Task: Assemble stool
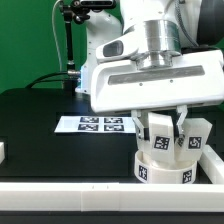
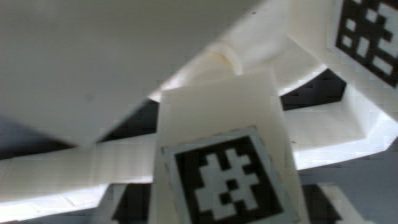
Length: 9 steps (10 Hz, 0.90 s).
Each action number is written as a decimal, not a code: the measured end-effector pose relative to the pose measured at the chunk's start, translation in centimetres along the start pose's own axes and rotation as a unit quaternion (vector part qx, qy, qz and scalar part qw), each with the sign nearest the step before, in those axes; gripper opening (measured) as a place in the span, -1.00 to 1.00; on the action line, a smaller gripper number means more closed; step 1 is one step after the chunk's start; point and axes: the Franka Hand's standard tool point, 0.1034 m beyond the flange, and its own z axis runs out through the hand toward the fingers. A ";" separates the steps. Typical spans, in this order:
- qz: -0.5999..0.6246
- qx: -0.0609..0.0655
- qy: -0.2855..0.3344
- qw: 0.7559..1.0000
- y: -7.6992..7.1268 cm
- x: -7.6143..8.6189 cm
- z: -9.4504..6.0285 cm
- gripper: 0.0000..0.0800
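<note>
The round white stool seat [image 1: 163,169] lies near the front rail on the exterior view's right, with marker tags on its side. Two white block legs stand up from it. My gripper [image 1: 160,127] reaches down at a slant over the seat and is shut on the nearer leg [image 1: 159,138]. The other leg [image 1: 196,137] stands just to the right of it. In the wrist view the held leg [image 2: 217,150] fills the middle, its tag facing the camera, and the seat's ring [image 2: 89,160] crosses behind it. A second tagged part [image 2: 366,36] shows at the corner.
The marker board [image 1: 98,124] lies flat on the black table, to the left of the seat. A long white rail [image 1: 80,196] runs along the front edge. A small white part [image 1: 3,152] sits at the far left edge. A black stand [image 1: 70,40] rises at the back.
</note>
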 end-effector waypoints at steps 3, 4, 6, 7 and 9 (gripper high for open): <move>0.022 -0.014 0.040 0.999 0.9 -0.7 -0.1 -0.20; 0.023 -0.014 0.040 0.999 0.9 -0.7 -0.1 -0.20; 0.025 -0.011 0.032 0.999 0.9 -0.7 -0.1 -0.18; 0.025 -0.011 0.027 0.999 0.9 -1.0 0.1 -0.18; 0.026 -0.002 0.006 1.000 0.5 -0.5 -0.4 0.55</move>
